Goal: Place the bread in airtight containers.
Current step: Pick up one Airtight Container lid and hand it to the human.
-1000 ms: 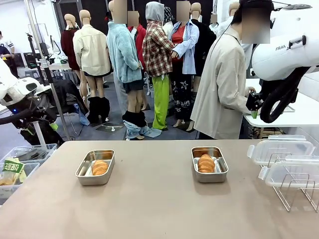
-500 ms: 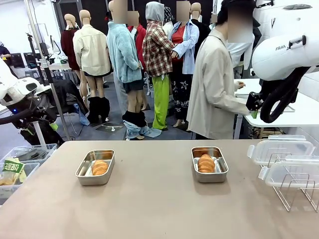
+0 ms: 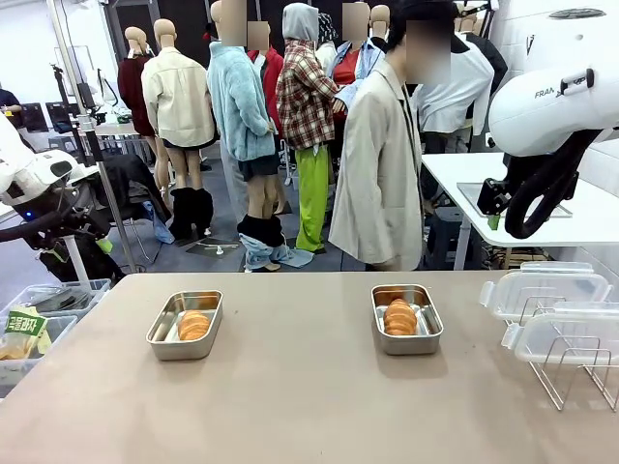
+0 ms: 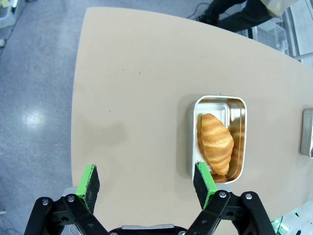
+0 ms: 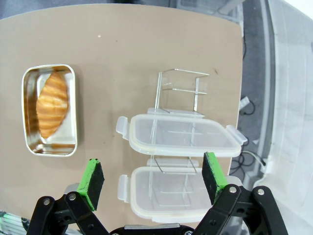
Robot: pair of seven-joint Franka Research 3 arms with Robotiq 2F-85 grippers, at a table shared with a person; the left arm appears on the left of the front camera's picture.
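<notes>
From the front, two uncovered steel tins sat mid-counter nearer its far edge: the left tin point(image 3: 166, 333) held one croissant roll point(image 3: 194, 325) and the right tin point(image 3: 432, 329) held another roll point(image 3: 399, 317). Two clear lids point(image 3: 542, 290) rested on a wire rack point(image 3: 566, 377) at the right edge. In the left wrist view, the left jaws hung high over the counter, spread wide with nothing between their green pads point(image 4: 91, 180). The left tin point(image 4: 220, 102) lay just ahead of one pad, its roll point(image 4: 215, 142) lengthwise along the fingers. In the right wrist view, the right jaws were equally wide and empty, directly above the stacked lids point(image 5: 181, 134) and rack point(image 5: 177, 89), with the right tin point(image 5: 25, 98) off to one side. The right arm looked nearer the lids, probably the next pick.
</notes>
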